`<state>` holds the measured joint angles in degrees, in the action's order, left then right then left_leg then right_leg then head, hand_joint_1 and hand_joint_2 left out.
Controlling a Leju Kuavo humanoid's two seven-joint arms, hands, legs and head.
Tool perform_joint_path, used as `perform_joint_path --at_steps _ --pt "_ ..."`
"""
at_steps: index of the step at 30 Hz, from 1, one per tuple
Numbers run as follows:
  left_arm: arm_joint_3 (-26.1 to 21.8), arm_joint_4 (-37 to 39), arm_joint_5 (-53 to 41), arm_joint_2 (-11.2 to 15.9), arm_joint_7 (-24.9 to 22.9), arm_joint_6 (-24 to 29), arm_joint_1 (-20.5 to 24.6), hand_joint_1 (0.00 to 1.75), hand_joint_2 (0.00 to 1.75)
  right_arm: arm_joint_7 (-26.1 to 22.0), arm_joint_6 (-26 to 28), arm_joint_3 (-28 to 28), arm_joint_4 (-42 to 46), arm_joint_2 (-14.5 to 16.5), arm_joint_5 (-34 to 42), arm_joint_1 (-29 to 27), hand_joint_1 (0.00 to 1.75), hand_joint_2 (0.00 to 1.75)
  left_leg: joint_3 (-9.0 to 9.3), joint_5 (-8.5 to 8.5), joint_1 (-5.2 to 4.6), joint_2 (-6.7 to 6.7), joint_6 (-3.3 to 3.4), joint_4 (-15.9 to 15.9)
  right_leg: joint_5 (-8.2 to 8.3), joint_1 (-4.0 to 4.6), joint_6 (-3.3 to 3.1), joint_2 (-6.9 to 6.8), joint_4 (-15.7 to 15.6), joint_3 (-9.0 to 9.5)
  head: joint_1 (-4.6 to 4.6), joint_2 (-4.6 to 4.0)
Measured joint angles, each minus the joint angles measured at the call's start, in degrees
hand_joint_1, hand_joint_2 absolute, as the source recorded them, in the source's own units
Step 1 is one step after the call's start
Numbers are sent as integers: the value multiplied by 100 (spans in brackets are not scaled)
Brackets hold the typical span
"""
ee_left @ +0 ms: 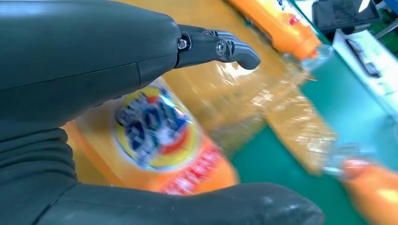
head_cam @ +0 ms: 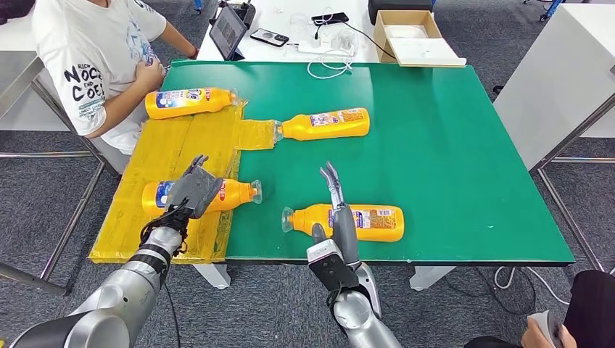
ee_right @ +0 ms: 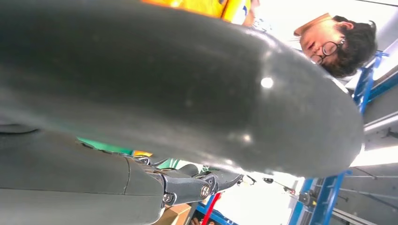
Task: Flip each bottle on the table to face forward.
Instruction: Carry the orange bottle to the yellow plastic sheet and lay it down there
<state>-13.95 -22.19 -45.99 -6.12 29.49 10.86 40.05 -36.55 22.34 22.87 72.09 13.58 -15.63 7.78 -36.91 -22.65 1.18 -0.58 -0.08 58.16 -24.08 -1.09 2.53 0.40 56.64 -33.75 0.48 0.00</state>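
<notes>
Both hands at the two nearest bottles, neither clearly gripping.

The left hand (head_cam: 192, 191) lies over the near-left bottle (head_cam: 236, 194), fingers open in the air above it, not grasping it. The right hand (head_cam: 335, 217) stands edge-on with fingers extended, held apart, clear of the near-right bottle (head_cam: 373, 221) lying just beyond it on the green table (head_cam: 450, 167).

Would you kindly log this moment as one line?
left hand over near-left orange plastic bottle | right hand open at near-right orange bottle | no grasp

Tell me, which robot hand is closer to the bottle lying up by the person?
Left. The left hand sits over the near-left bottle, straight below the far-left bottle. The right hand is farther off, at the near-right bottle.
</notes>
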Motion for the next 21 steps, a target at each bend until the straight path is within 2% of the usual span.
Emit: perform_joint_path --at_steps 1,3,5,7,10,13,17,21 --pt "-64 -42 228 -44 96 -66 -3 0 0 10 -14 -15 -23 4 -7 0 0 0 0 0 0 0 0 0 0 0 0 0 0 0 0 0" --pt "-165 -145 622 -135 336 77 -37 0 87 25 -40 -42 -77 15 -30 -1 0 0 -3 1 0 1 1 0 1 0 0 0 0 -3 1 0" --pt "-241 -279 1018 -231 665 469 -98 0 175 33 -52 -57 -133 34 -85 -1 0 87 -6 1 0 1 1 0 1 0 1 0 0 -7 1 0" --pt "-280 -503 1494 -318 931 822 -183 0 175 82 -64 -57 -197 48 -223 7 0 175 -9 0 0 2 1 0 1 0 1 1 0 -10 0 0" --pt "-164 -1104 2416 -405 1049 1130 -405 0 175 346 -80 -21 -357 17 -633 85 0 175 -14 0 0 5 0 0 1 1 1 2 0 -17 -1 0" --pt "115 -1849 3193 -447 1066 1198 -683 0 175 792 -79 -5 -564 -121 -1074 259 0 175 -22 0 0 4 0 1 0 1 1 2 0 -24 0 0" --pt "412 -2539 3507 -467 1072 1167 -993 0 175 1334 -142 -32 -708 -410 -1513 503 0 175 -27 0 -2 3 1 1 0 -2 1 1 0 -24 0 0" --pt "620 -2937 3598 -479 1074 1101 -1283 0 175 2127 -180 -67 -819 -803 -2378 760 0 175 -28 2 -9 1 5 2 0 -9 2 1 -1 -24 1 0"
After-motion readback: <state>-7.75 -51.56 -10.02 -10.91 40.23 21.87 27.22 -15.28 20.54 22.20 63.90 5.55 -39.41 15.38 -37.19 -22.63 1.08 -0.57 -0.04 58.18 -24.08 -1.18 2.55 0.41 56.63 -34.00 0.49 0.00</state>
